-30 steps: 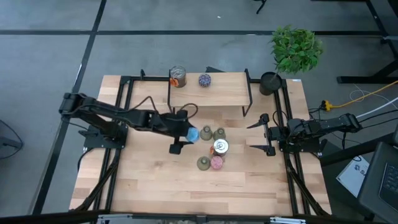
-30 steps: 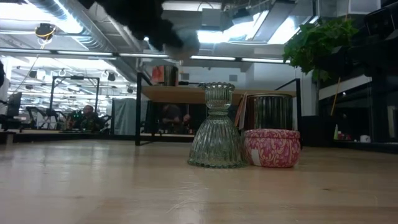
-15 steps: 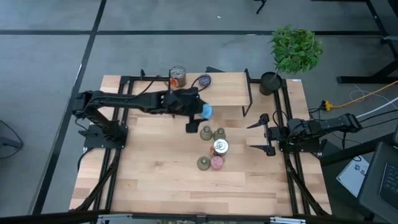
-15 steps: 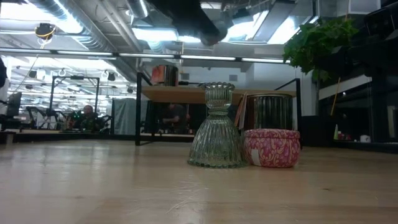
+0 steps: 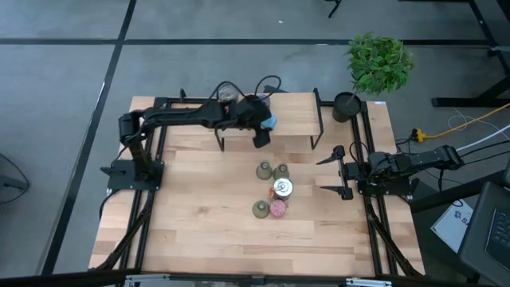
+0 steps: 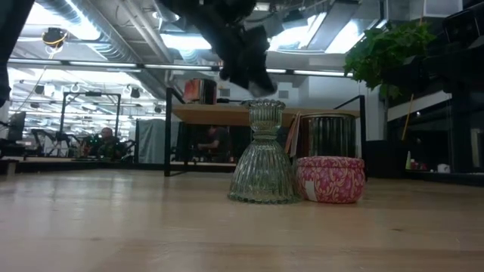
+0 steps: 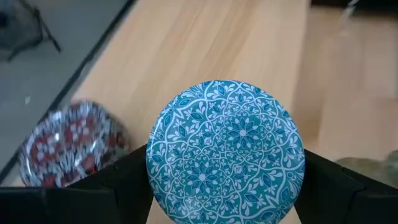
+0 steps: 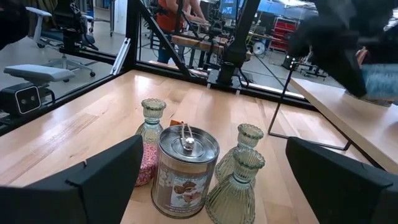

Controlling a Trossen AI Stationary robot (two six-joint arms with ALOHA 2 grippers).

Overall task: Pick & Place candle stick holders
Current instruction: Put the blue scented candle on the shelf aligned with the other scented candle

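From above, you see the left gripper (image 5: 263,127) reaching over the raised wooden shelf (image 5: 295,119) at the table's far edge, pinching the blue candle holder (image 5: 268,121) between its fingers, close to the shelf's front edge. A silvery can holder (image 5: 226,94) stands on the shelf toward its left end, partly under the arm. Near the middle of the table (image 5: 183,231) sits the cluster — two green vase holders (image 5: 264,170) side by side, the second silvery can (image 5: 282,188) just in front of them, then a third green vase (image 5: 260,210) touching or nearly touching the pink holder (image 5: 277,209). The right gripper (image 5: 335,171) waits near the right edge with its fingers spread wide. The potted plant (image 5: 374,64) stands at the far right corner. From table height, you see a ribbed green vase (image 6: 263,155) right beside the pink holder (image 6: 330,180), the silvery can (image 6: 327,136) behind them, and the left gripper (image 6: 246,57) dark above the shelf (image 6: 227,113). In the left wrist view, the blue holder (image 7: 225,152) fills the gap between the fingers, clamped on both sides, above the shelf board (image 7: 205,43); a red-patterned can top (image 7: 68,149) lies just beside it. In the right wrist view, the can with a metal-clip lid (image 8: 185,171) stands among three green vases (image 8: 235,186) — the pink holder (image 8: 148,165) shows behind it — and the open fingers (image 8: 93,180) frame them.
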